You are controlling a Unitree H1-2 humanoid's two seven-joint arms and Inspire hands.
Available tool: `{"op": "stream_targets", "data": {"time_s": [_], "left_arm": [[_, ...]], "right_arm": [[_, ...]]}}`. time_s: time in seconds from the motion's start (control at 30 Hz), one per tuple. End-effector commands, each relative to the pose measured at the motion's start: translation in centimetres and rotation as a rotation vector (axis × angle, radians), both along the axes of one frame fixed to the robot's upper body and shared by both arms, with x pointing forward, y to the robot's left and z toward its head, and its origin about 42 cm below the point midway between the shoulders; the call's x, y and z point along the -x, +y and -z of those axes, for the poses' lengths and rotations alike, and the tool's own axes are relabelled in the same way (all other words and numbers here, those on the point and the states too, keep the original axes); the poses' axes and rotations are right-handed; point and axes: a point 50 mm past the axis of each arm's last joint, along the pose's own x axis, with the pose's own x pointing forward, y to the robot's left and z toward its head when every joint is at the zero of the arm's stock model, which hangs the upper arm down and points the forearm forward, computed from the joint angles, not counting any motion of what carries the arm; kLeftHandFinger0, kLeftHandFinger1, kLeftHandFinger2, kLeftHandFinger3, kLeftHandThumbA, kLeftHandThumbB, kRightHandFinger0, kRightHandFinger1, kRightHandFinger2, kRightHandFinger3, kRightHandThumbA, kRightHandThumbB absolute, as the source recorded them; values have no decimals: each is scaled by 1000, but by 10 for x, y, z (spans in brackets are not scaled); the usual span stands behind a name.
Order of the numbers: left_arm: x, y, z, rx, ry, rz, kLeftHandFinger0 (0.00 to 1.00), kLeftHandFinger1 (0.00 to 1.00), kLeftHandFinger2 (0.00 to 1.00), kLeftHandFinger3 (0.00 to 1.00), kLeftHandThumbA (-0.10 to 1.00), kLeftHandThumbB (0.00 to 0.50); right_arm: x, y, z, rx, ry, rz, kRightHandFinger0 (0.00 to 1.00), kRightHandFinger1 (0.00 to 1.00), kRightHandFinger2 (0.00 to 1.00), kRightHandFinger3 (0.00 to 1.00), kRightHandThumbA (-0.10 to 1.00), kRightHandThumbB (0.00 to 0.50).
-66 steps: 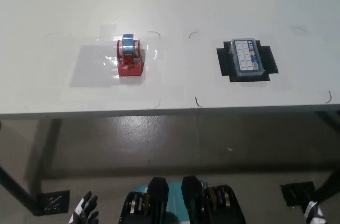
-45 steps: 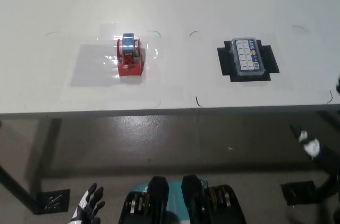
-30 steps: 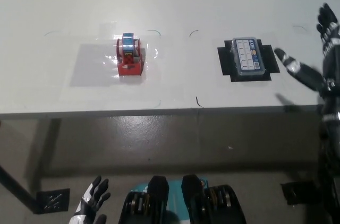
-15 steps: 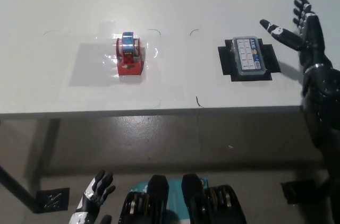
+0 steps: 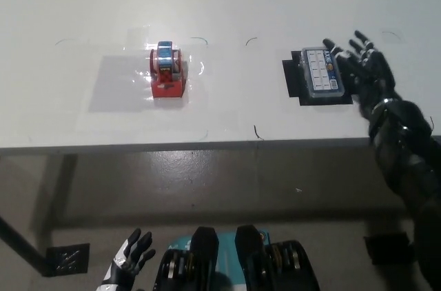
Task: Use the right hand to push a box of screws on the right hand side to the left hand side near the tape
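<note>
A clear box of screws [image 5: 319, 75] with a blue label lies on a black mat [image 5: 292, 81] at the table's right. My black right hand [image 5: 362, 70] is open, fingers spread, right beside the box's right edge; I cannot tell whether it touches it. A red tape dispenser [image 5: 167, 74] with a blue roll stands on the table's left half. My white left hand [image 5: 129, 263] hangs open below the table edge at the lower left.
The white table [image 5: 220, 1] ends at a front edge [image 5: 207, 145] with floor below. A shiny clear sheet [image 5: 117, 87] lies under the tape dispenser. Small pen marks sit between the dispenser and the box.
My right arm has reached forward from in front of the table at the right, swung over the table and come in beside the box's right edge. The box and tape have not moved.
</note>
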Motion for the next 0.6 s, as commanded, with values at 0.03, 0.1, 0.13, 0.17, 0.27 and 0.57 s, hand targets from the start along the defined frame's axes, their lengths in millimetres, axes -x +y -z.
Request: {"op": "stream_targets", "data": {"time_s": [0.03, 0.1, 0.13, 0.17, 0.27, 0.57], "left_arm": [[3, 0, -9, 25, -49, 20, 1000, 1000, 1000, 1000, 836, 131], [2, 0, -8, 32, -50, 25, 1000, 1000, 1000, 1000, 832, 130], [2, 0, -8, 32, -51, 26, 1000, 1000, 1000, 1000, 833, 131], [2, 1, -8, 32, -51, 27, 1000, 1000, 1000, 1000, 835, 129], [2, 2, -6, 37, -46, 30, 1000, 1000, 1000, 1000, 836, 120], [2, -1, -8, 37, -51, 37, 1000, 1000, 1000, 1000, 833, 112]], "right_arm": [[1, 22, 2, -163, -11, -38, 1000, 1000, 1000, 1000, 1000, 329], [7, 28, 15, -223, 8, -25, 1000, 1000, 1000, 1000, 1000, 337], [10, 31, 20, -269, 16, -16, 1000, 1000, 1000, 1000, 1000, 327], [12, 33, 24, -295, 19, -13, 1000, 1000, 1000, 1000, 1000, 326], [20, 48, 37, -447, 28, -13, 1000, 1000, 1000, 1000, 1000, 362], [34, 78, 56, -723, 50, 37, 1000, 1000, 1000, 1000, 1000, 360]]}}
